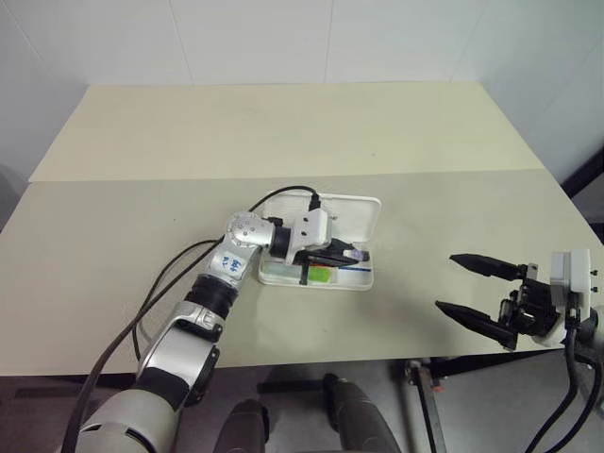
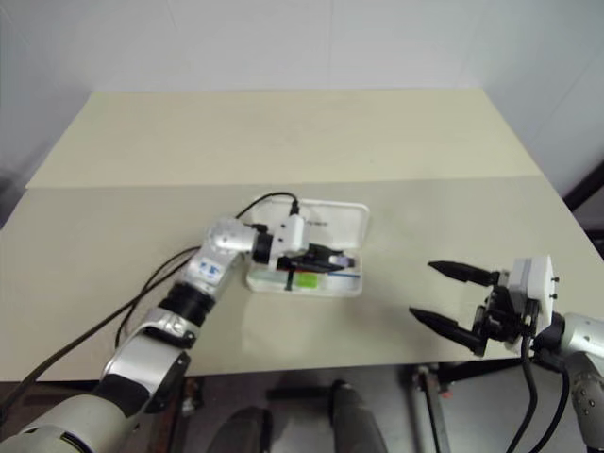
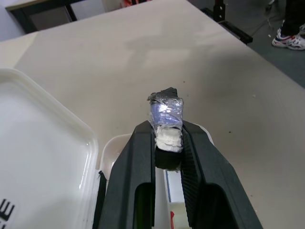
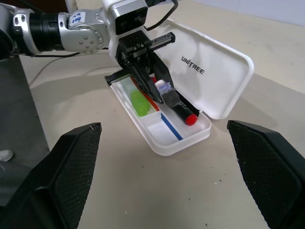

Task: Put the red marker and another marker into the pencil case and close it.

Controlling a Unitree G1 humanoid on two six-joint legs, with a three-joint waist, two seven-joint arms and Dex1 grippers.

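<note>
- While your left gripper pinches the taped marker over the open pencil case, ease it in; its smooth stiff barrel may slip.
- The green marker already lies inside.
- Your right gripper, at 3 o'clock from the case, gapes wide and empty.
- The light rigid lid wants a push at its far edge.

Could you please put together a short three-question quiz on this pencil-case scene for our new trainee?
1. True or false: the pencil case lies open.
2. Which marker lies in the tray, clear of both grippers: A) green marker, B) taped marker?
3. Which gripper stands open, away from the case: left gripper or right gripper?

Key: 1 true; 2 A; 3 the right gripper. The left is shut on the taped marker.
</note>
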